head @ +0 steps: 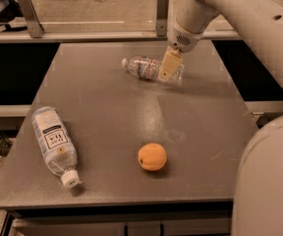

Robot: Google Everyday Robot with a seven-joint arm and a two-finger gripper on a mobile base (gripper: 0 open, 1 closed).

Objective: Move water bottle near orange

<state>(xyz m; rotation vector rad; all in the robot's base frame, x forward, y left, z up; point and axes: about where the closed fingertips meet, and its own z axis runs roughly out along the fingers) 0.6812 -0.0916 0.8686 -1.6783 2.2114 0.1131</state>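
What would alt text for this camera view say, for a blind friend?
A robot arm's gripper is down at a slim water bottle lying on its side at the far end of a grey table. An orange sits near the front edge; a fatter white-labelled bottle lies at front left.

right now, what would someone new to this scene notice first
The big pale arm reaches in from the upper right, its gripper down at the water bottle, which lies on its side at the far part of the table. Next comes the bright orange, alone near the front edge, and a fatter bottle with a white label lying at the front left.
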